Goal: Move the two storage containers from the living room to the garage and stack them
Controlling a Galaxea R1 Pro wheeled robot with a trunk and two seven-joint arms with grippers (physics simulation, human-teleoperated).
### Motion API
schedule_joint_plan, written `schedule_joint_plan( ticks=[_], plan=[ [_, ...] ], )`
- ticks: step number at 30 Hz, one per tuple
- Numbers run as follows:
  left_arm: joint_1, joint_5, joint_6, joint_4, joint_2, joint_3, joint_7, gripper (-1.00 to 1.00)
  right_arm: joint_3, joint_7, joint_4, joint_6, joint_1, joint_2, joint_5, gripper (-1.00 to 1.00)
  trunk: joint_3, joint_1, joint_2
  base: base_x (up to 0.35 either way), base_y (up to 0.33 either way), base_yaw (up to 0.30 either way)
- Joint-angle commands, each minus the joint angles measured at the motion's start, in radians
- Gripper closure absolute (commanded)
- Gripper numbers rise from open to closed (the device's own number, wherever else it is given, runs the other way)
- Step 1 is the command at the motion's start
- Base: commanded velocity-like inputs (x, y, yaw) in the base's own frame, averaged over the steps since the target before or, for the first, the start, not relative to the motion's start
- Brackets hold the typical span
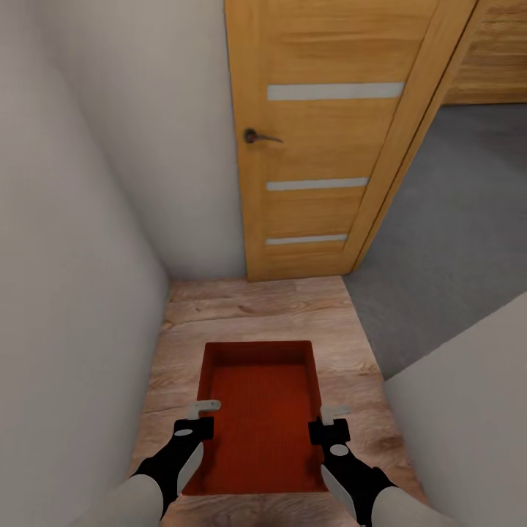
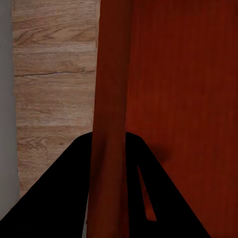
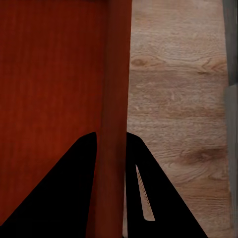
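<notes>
Container (image 1: 260, 410) sits low in the centre of your head view, its long axis running straight away from you toward the wooden door (image 1: 322, 139) at the top of the frame, open side up. You hold it by both long walls: your left claw (image 1: 197, 419) is clamped over the left wall, your right claw (image 1: 331, 422) over the right wall, and each wrist view shows a wall passing between the two dark fingers (image 2: 59, 198), closed onto it. Wood-plank floor (image 1: 256, 307) lies beneath and ahead. White walls (image 1: 80, 256) crowd the left side, another white wall corner (image 1: 468, 410) juts in at lower right, and grey concrete floor (image 1: 454, 241) opens at right beyond the door frame.
</notes>
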Motion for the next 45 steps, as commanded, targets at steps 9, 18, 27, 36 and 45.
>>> schedule_joint_plan(
  ticks=[9,18,27,36,45],
  plan=[
    [0.001,-0.006,0.008,-0.003,0.001,-0.007,0.009,1.00,-0.029,-0.011,0.001,-0.008,-0.003,-0.003,-0.008,1.00,-0.001,0.001,-0.001,0.326,0.000,-0.129],
    [0.001,-0.006,0.008,-0.003,0.001,-0.007,0.009,1.00,-0.029,-0.011,0.001,-0.008,-0.003,-0.003,-0.008,1.00,-0.001,0.001,-0.001,0.326,0.000,-0.002],
    [0.001,-0.006,0.008,-0.003,0.001,-0.007,0.009,1.00,-0.029,-0.011,0.001,-0.008,-0.003,-0.003,-0.008,1.00,0.000,0.001,-0.001,0.326,0.000,0.000],
    [0.001,-0.007,0.006,-0.003,0.001,-0.009,0.009,1.00,-0.029,-0.011,0.001,-0.008,-0.003,-0.003,-0.008,1.00,0.002,0.001,-0.001,0.326,0.000,-0.005],
    [0.001,-0.010,0.004,-0.004,0.001,-0.012,0.012,1.00,-0.029,-0.011,0.001,-0.008,-0.003,-0.003,-0.008,1.00,0.002,0.001,-0.001,0.325,0.000,-0.168]
  ],
)
